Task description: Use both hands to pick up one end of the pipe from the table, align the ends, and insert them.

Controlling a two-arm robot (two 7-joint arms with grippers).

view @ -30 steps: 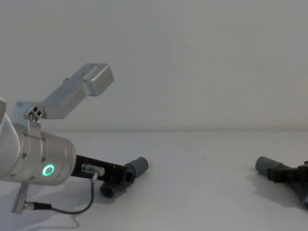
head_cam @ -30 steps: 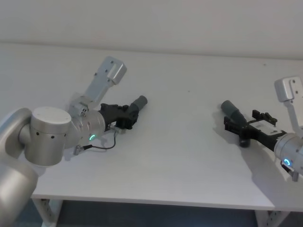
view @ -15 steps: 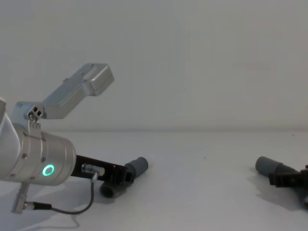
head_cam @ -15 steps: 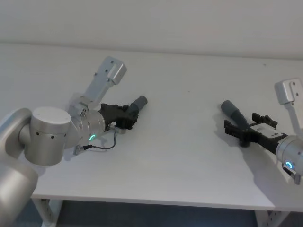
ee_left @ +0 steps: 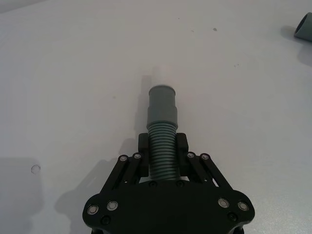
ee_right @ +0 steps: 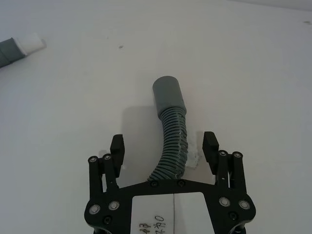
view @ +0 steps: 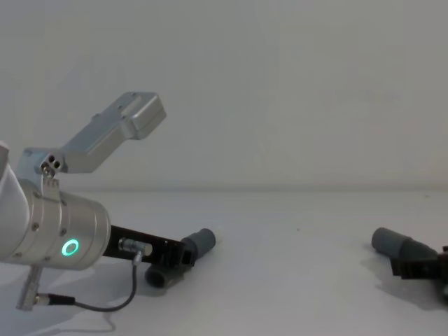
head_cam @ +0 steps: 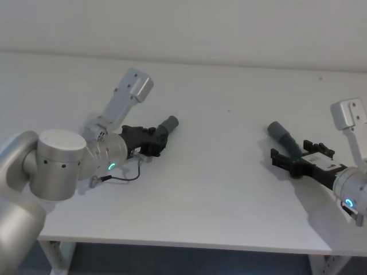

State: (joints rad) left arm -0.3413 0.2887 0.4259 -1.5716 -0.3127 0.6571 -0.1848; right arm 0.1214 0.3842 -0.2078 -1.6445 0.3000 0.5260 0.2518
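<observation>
Left gripper (head_cam: 152,140): was clamped on the ribbed part of the white-tipped pipe piece (ee_left: 161,112), centre-left in the head view.
Right gripper (ee_right: 164,142): was spread open astride the socket piece (ee_right: 170,122), which was laid on the table (head_cam: 223,172) at the right edge.

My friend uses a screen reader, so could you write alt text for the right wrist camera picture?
The right gripper stands open, its black fingers on either side of a curved, ribbed grey hose piece lying on the white table. Its smooth cuff points away from the gripper; the white tip of the second piece lies farther off.
</observation>
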